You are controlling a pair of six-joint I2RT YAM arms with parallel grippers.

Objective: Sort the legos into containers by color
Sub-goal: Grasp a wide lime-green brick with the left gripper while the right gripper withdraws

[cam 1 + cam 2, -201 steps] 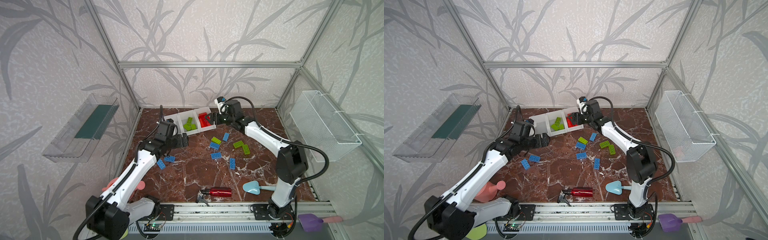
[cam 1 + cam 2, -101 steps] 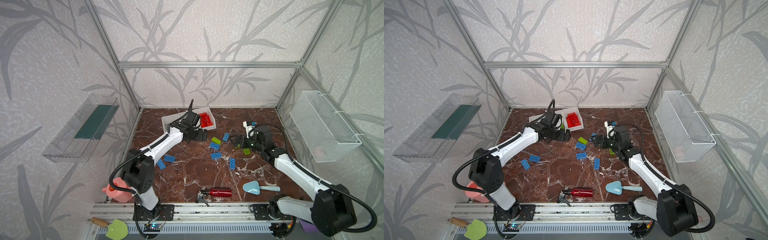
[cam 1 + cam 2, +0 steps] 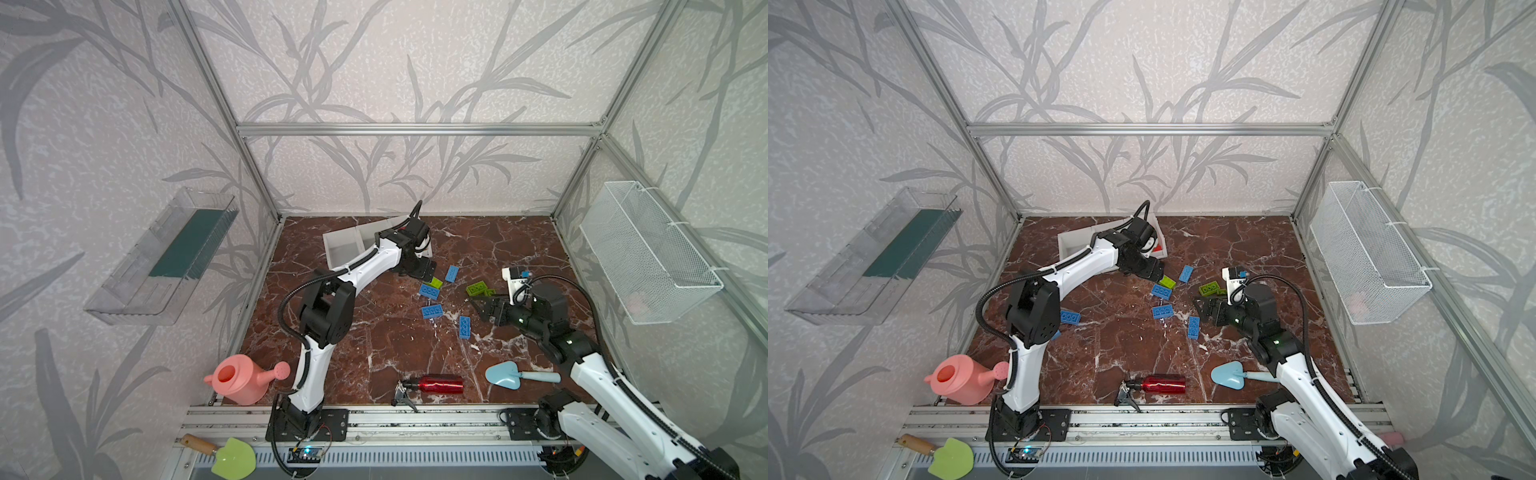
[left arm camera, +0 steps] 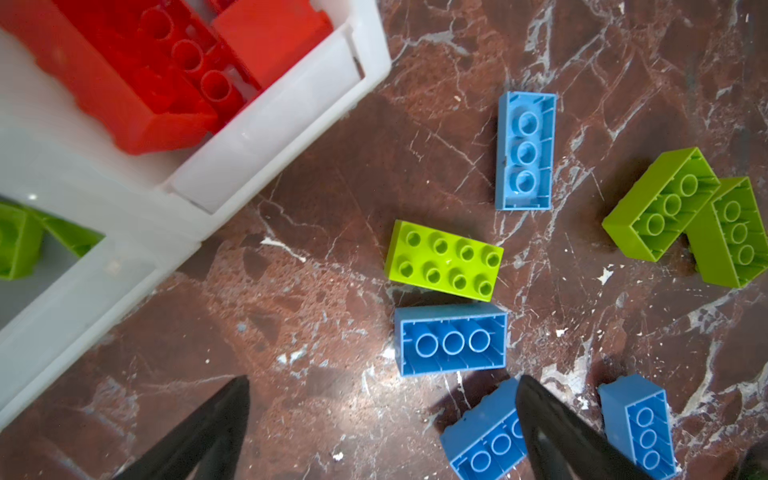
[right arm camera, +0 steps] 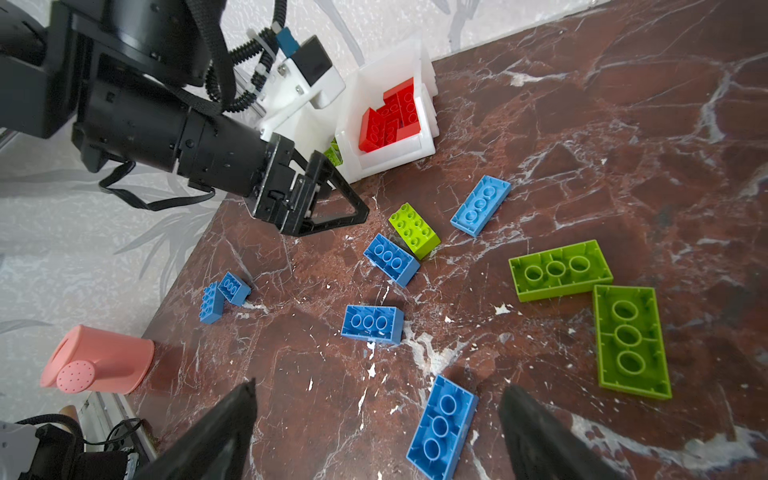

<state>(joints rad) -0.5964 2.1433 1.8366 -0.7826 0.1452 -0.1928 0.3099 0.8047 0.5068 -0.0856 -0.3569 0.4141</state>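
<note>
Front edge: a red spray bottle (image 3: 436, 383) lies on its side on the surface (image 3: 374, 357), with a pale blue trowel (image 3: 505, 374) to its right and a pink watering can (image 3: 239, 380) at the left corner.
Right arm: the right fingers (image 5: 216, 436) are spread wide and hold nothing, well above the surface. A blue brick (image 5: 442, 424) lies just ahead of the gap.
Blue bricks: three other blue bricks (image 3: 432, 311) lie loose in the middle, hollow side up. A blue pair (image 3: 1070, 317) sits near the left edge.
Green bricks: two green bricks (image 5: 559, 270) lie hollow side up, touching, near the right fingers. A studs-up green brick (image 4: 444, 259) sits just beside a blue one.
Left arm: the left fingers (image 4: 208, 432) are spread and empty, over the surface between the bins and the studs-up green brick.
Bins: the white bins (image 3: 343, 249) stand at the far side, turned at an angle. Red bricks (image 4: 137, 83) lie in the right-end bin, and sorted green bricks (image 4: 16, 245) lie in the bin next to it.
</note>
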